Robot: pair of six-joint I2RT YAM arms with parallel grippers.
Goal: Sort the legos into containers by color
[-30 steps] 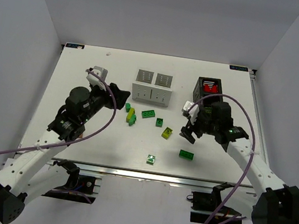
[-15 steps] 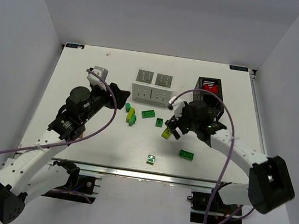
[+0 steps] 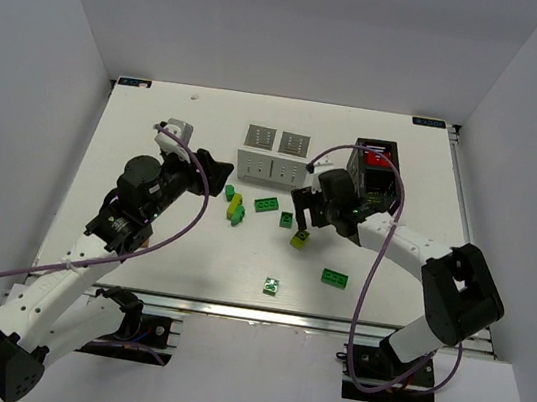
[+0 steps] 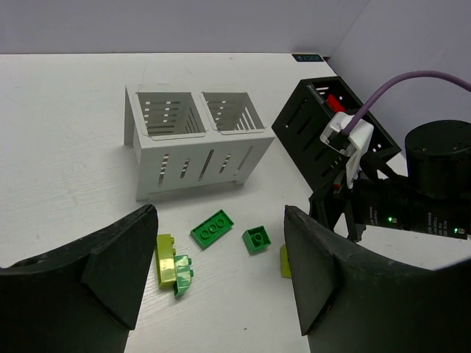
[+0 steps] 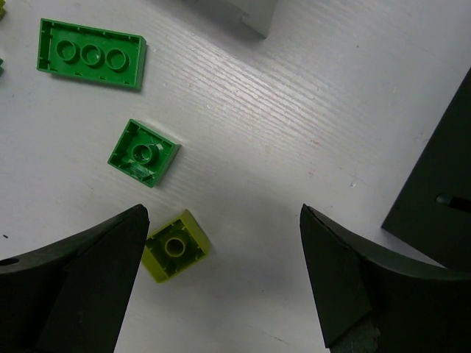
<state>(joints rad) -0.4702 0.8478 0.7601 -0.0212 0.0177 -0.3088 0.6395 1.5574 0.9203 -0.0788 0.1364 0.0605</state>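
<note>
Right wrist view: the right gripper (image 5: 221, 250) points down at the table (image 5: 294, 110), fingers wide apart and empty. A yellow-green lego (image 5: 175, 245) lies just beside one finger. Beyond it are a small green lego (image 5: 144, 153) and a long green lego (image 5: 91, 54), with the black container (image 5: 441, 184) alongside.

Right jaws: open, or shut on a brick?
Open. The right gripper has its jaws wide apart with nothing between them; the yellow-green brick lies loose beside one.

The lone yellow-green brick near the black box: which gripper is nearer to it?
Right. The right gripper hangs open just above the yellow-green brick; the left gripper sits far to its left, beyond the other bricks.
</note>
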